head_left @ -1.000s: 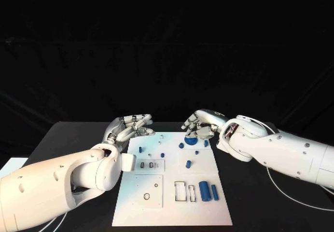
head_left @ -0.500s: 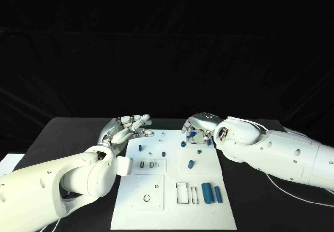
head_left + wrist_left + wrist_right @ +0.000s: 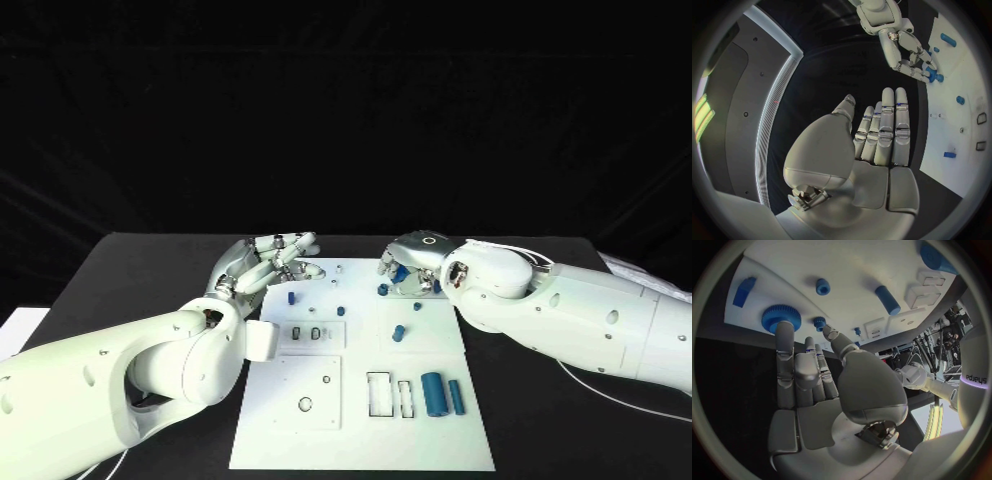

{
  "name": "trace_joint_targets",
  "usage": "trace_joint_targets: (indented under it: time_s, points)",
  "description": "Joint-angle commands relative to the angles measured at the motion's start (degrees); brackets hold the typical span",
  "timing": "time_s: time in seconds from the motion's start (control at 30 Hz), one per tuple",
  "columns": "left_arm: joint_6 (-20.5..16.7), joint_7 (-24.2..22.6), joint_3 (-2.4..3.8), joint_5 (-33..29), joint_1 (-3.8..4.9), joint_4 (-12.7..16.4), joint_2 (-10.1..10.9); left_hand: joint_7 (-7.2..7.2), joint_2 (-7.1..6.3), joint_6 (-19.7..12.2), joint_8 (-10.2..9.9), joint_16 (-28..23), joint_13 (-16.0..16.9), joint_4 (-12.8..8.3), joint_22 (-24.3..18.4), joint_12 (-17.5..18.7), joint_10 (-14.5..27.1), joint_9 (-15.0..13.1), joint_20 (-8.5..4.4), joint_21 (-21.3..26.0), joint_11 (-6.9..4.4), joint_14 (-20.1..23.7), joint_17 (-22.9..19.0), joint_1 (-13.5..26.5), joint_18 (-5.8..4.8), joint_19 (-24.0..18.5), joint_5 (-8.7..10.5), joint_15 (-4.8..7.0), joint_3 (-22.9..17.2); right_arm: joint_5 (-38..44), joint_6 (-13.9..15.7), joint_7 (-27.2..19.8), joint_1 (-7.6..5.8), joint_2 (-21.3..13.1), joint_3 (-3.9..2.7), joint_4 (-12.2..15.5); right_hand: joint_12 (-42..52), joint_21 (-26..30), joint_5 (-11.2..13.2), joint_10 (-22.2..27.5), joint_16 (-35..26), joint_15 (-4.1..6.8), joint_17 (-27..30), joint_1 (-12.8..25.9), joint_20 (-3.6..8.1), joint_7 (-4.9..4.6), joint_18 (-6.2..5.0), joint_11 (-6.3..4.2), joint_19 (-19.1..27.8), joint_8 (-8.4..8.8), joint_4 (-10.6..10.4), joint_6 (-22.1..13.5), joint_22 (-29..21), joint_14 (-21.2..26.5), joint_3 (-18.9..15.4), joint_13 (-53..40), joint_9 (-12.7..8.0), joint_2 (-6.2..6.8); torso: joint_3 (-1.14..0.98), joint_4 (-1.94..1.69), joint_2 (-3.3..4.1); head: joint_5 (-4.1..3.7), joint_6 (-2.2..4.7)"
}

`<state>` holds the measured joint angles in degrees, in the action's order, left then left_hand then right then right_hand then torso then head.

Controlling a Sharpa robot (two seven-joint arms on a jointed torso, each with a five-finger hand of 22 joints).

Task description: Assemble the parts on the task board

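The white task board [image 3: 361, 440] lies in the middle of the table. My right hand [image 3: 411, 265] is at its far edge, fingers stretched down onto a blue gear [image 3: 781, 317], one fingertip resting on the gear's rim. A smaller blue gear [image 3: 820, 321] sits just beside the thumb. The left wrist view shows the right hand [image 3: 904, 50] with its fingertips on the blue parts [image 3: 932, 75]. My left hand [image 3: 274, 262] hovers at the board's far left corner with straight fingers and nothing in it. Two blue cylinders [image 3: 441, 392] lie at the near right.
Small blue pegs [image 3: 330, 310] stand in the board's left half, and another blue cylinder [image 3: 398, 333] lies mid-board. Empty slots [image 3: 389, 394] sit beside the near cylinders. A white cable [image 3: 620, 400] trails on the black table to the right.
The camera has shifted a little. My right hand has turned down over the blue gear, which now sits mostly under its fingers. The left hand has barely moved.
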<state>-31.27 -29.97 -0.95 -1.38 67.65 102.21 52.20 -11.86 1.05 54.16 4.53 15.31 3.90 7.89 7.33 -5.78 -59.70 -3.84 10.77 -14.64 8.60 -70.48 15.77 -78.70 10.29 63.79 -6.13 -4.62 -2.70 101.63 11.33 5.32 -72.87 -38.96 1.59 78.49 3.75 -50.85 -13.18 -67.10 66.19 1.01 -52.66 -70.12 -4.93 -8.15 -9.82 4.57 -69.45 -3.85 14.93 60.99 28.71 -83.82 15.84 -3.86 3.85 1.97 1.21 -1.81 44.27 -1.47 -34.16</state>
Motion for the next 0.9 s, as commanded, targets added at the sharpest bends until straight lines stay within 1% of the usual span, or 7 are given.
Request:
trace_joint_targets:
  time_s: [0.03, 0.13, 0.2, 0.43, 0.6, 0.67, 0.9]
  points:
    - [1.34, -0.22, 0.06, 0.82, 0.10, 0.14, -0.03, -0.19, 0.20, 0.25, -0.25, -0.11, -0.09, 0.00, -0.08, 0.30, -0.25, 0.08, 0.08, 0.23, 0.08, 0.38, 0.09, -0.52, 0.08, 0.43, -0.01, -0.20, 0.23, 1.99, -2.13, 0.72, -0.05, 0.19, -0.04, -0.35, 0.04, -0.41, 0.30, 0.25, 0.41, -0.39, -0.30, 0.33, 0.02, 0.22, -0.39, -0.02, 0.06, -0.10, -0.03, 0.11, 0.42, -1.44, 0.38, 0.00, 0.10, -0.24, -0.16, 0.03, 0.34, -0.02, -0.11]
    - [1.33, -0.22, 0.06, 0.83, 0.10, 0.16, 0.00, -0.19, 0.20, 0.25, -0.25, -0.11, -0.09, 0.00, -0.08, 0.30, -0.25, 0.08, 0.08, 0.23, 0.08, 0.38, 0.09, -0.52, 0.08, 0.43, -0.01, -0.20, 0.23, 1.96, -2.21, 0.58, -0.05, 0.35, -0.04, -0.59, 0.08, -0.62, 0.32, 0.21, 0.55, -0.40, -0.47, 0.35, 0.01, 0.22, -0.37, -0.03, 0.04, -0.15, -0.11, 0.25, 0.64, -1.44, 0.44, -0.02, 0.13, -0.32, -0.16, 0.01, 0.38, -0.06, -0.18]
    - [1.33, -0.21, 0.07, 0.83, 0.10, 0.18, 0.01, -0.19, 0.20, 0.25, -0.25, -0.11, -0.09, 0.00, -0.08, 0.30, -0.25, 0.08, 0.08, 0.23, 0.08, 0.38, 0.09, -0.52, 0.08, 0.43, -0.01, -0.20, 0.23, 1.94, -2.22, 0.46, -0.06, 0.52, -0.04, -0.67, 0.13, -0.77, 0.33, 0.15, 0.69, -0.40, -0.63, 0.36, 0.00, 0.23, -0.37, -0.04, 0.06, -0.20, -0.20, 0.39, 0.77, -1.44, 0.51, -0.04, 0.15, -0.41, -0.16, 0.00, 0.45, -0.06, -0.10]
    - [1.35, -0.15, 0.07, 0.83, 0.10, 0.13, -0.03, -0.22, 0.23, 0.25, -0.27, -0.15, -0.10, 0.00, -0.11, 0.35, -0.22, 0.08, 0.09, 0.28, 0.11, 0.46, 0.16, -0.51, 0.07, 0.40, -0.01, -0.23, 0.25, 1.78, -2.38, 0.08, -0.06, 1.01, -0.03, -0.95, 0.33, -2.34, 0.37, -0.30, 1.91, -0.28, -2.16, 0.33, 0.03, 0.45, -0.19, -0.22, -0.18, -0.39, -0.69, 1.20, 2.50, -1.55, 1.09, -0.10, 0.24, -0.92, -0.15, -0.08, 0.52, -0.06, -0.18]
    - [1.35, -0.11, 0.07, 0.83, 0.10, 0.03, -0.08, -0.23, 0.24, 0.25, -0.28, -0.16, -0.10, -0.01, -0.11, 0.36, -0.21, 0.08, 0.10, 0.29, 0.12, 0.48, 0.17, -0.51, 0.07, 0.40, -0.01, -0.24, 0.25, 1.25, -2.58, -0.31, -0.06, 1.32, -0.03, -1.00, 0.38, -3.01, 0.38, -0.49, 2.44, -0.25, -2.84, 0.36, 0.04, 0.47, -0.09, -0.27, -0.33, -0.43, -0.91, 1.47, 3.28, -1.63, 1.32, -0.10, 0.25, -1.10, -0.19, -0.03, 0.62, -0.06, -0.28]
    - [1.35, -0.08, 0.07, 0.84, 0.10, -0.02, -0.13, -0.24, 0.26, 0.25, -0.29, -0.19, -0.10, -0.01, -0.13, 0.39, -0.20, 0.08, 0.11, 0.32, 0.13, 0.53, 0.20, -0.52, 0.06, 0.38, -0.02, -0.26, 0.25, 1.08, -2.75, -0.44, -0.05, 1.46, -0.03, -1.05, 0.38, -3.19, 0.40, -0.54, 2.60, -0.25, -3.03, 0.39, 0.05, 0.46, -0.07, -0.28, -0.35, -0.43, -1.00, 1.54, 3.48, -1.65, 1.40, -0.10, 0.25, -1.16, -0.16, -0.03, 0.64, -0.08, -0.25]
    - [1.35, 0.07, 0.08, 0.84, 0.10, -0.25, -0.25, -0.26, 0.30, 0.25, -0.31, -0.21, -0.10, -0.03, -0.14, 0.42, -0.19, 0.08, 0.11, 0.36, 0.14, 0.58, 0.25, -0.55, 0.05, 0.36, -0.02, -0.27, 0.23, 0.73, -3.77, -0.52, -0.04, 1.82, -0.02, -1.60, 0.42, -4.68, 0.46, -0.84, 3.80, -0.19, -4.62, 0.28, 0.08, 0.51, 0.19, -0.34, -0.84, -0.46, -1.28, 1.94, 5.31, -1.87, 1.88, -0.10, 0.27, -1.41, -0.21, -0.08, 0.70, -0.09, -0.56]
